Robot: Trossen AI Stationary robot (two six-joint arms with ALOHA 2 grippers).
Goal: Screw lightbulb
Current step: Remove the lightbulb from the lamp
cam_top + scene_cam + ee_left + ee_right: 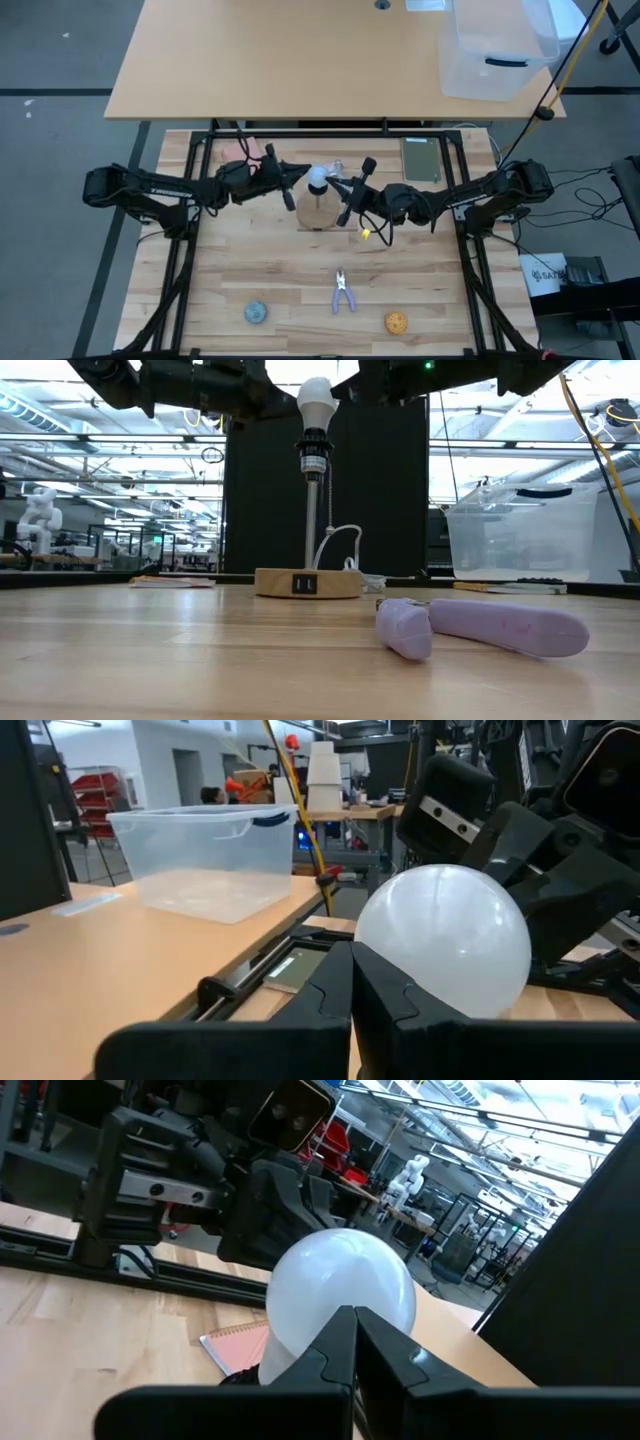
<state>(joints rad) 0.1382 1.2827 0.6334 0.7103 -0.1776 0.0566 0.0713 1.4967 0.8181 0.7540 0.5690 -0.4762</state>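
The lightbulb sits upright in the lamp stand's socket, mid-worktop. Left gripper at nine o'clock and right gripper at three flank it, jaws clenched, holding nothing. Seemingly screwed in; next, open to twist or withdraw.

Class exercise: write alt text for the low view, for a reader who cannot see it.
A white lightbulb sits in the socket of a small lamp on a round wooden base, with dark robot arms above it. Purple-handled pliers lie on the wooden table in front.
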